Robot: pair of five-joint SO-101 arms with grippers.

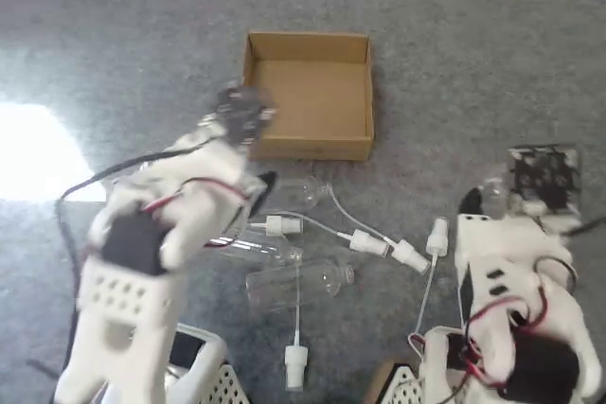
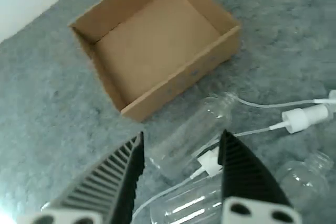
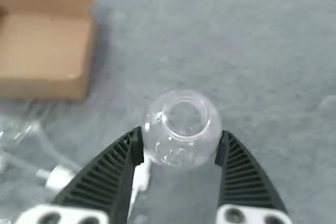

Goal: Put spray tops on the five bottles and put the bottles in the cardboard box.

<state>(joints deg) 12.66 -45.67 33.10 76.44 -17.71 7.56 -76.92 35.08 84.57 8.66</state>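
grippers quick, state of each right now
Left gripper: open, holding nothing.
Right gripper: closed on a clear bottle.

Left gripper (image 2: pixel 181 139) hangs with fingers (image 2: pixel 119 177) spread wide, while right gripper (image 3: pixel 179 136) has its fingers clamped around a bottle (image 3: pixel 182 124)

you have the open-topped cardboard box (image 1: pixel 308 92) at upper centre of the high view. below it three clear bottles (image 1: pixel 298 281) lie on their sides among loose white spray tops (image 1: pixel 409 257) with trailing tubes. at right, an upright bottle (image 3: pixel 181 124) shows its open mouth.
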